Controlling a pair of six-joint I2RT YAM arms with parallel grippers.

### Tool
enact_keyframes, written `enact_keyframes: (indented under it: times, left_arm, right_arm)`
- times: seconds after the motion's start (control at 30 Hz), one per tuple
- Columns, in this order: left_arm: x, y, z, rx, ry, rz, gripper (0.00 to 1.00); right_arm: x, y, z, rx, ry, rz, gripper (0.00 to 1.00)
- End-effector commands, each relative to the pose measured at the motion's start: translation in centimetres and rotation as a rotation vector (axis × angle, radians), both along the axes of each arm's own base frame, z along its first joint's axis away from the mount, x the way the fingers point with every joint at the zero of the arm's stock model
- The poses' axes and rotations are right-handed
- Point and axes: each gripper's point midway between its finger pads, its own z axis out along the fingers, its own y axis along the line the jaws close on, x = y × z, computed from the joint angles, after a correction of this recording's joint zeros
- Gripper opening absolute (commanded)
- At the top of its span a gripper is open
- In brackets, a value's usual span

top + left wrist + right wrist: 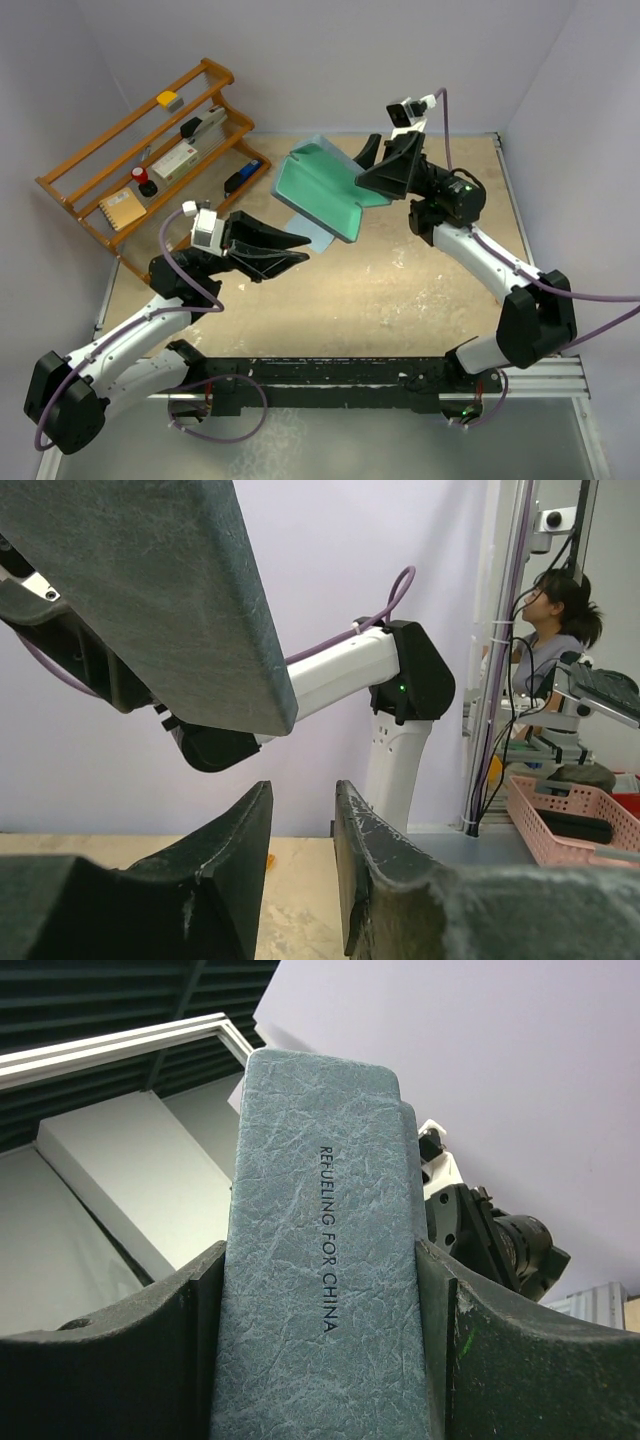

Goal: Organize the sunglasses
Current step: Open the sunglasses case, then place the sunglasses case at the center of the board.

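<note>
Teal-lined case point(315, 185) | raised near far bench edge, open | right end effector point(372, 172) clamped on shell | left end effector point(300, 248) slightly parted, empty | likely stiff, light, grippy; hold shell flanks, hinge may swing

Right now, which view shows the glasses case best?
Top external: the whole open case, teal lining visible, in the right tool. Right wrist shows only its grey lettered outside; left wrist only a dark slab of it.
</note>
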Motion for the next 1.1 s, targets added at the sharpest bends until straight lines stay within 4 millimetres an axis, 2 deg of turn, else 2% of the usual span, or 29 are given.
enact_keyframes:
  times: [0.0, 0.13, 0.3, 0.53, 0.77, 0.9, 0.97, 1.07]
  left_arm:
    - [-0.8, 0.4, 1.3, -0.026, -0.056, -0.009, 0.29]
    - [1.5, -0.2, -0.2, 0.041, -0.007, 0.084, 0.3]
    - [4.5, -0.2, -1.8, 0.09, 0.076, 0.226, 0.3]
    - [7.6, 0.4, -3.8, 0.132, 0.174, 0.38, 0.31]
    - [9.9, 0.8, -6.2, 0.157, 0.267, 0.473, 0.31]
    - [11.0, 1.3, -7.7, 0.16, 0.324, 0.533, 0.32]
    - [11.8, 2.2, -8.0, 0.145, 0.35, 0.597, 0.32]
    - [11.8, 3.0, -8.0, 0.119, 0.353, 0.635, 0.32]
  right_arm:
    - [-4.9, -2.9, 3.9, 0.177, -0.235, -0.005, 0.0]
    - [-3.7, -2.9, 2.9, 0.141, -0.233, -0.038, 0.0]
    - [-2.0, -3.1, 0.2, 0.048, -0.24, -0.088, 0.0]
    - [2.3, -3.8, -4.1, -0.086, -0.172, -0.177, 0.0]
    - [7.9, -2.8, -10.7, -0.389, -0.1, -0.345, 0.0]
    - [10.6, -3.2, -15.0, -0.594, -0.074, -0.482, 0.0]
    - [11.2, -3.5, -16.7, -0.665, -0.047, -0.506, 0.0]
    - [11.1, -3.5, -17.6, -0.668, -0.041, -0.502, 0.0]
